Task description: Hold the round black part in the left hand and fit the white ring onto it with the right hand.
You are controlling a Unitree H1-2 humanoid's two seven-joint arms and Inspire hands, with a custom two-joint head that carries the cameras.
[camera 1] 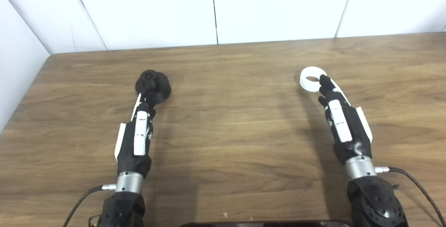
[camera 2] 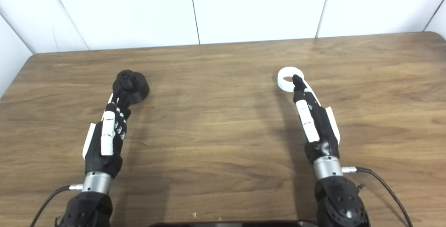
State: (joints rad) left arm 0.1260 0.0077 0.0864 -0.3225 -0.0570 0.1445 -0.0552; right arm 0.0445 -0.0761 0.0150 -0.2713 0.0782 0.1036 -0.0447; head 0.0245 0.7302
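The round black part [camera 1: 153, 84] lies on the wooden table [camera 1: 237, 122] at the left; it has a raised knob on top. My left hand [camera 1: 137, 134] is stretched out flat towards it, fingers straight, fingertips [camera 1: 150, 98] held above its near edge without closing on it. The white ring [camera 1: 311, 78] lies flat on the table at the right. My right hand [camera 1: 343, 122] is also stretched out, and its fingertips [camera 1: 324, 81] are held above the ring's near rim. Neither hand holds anything. Both also show in the right eye view, the black part [camera 2: 131, 84] and the ring [camera 2: 288, 77].
A white panelled wall [camera 1: 216, 10] runs along the table's far edge and a white side wall stands at the left. Cables [camera 1: 418, 185] trail from both wrists. A dark object's edge [camera 1: 264, 223] shows at the bottom centre.
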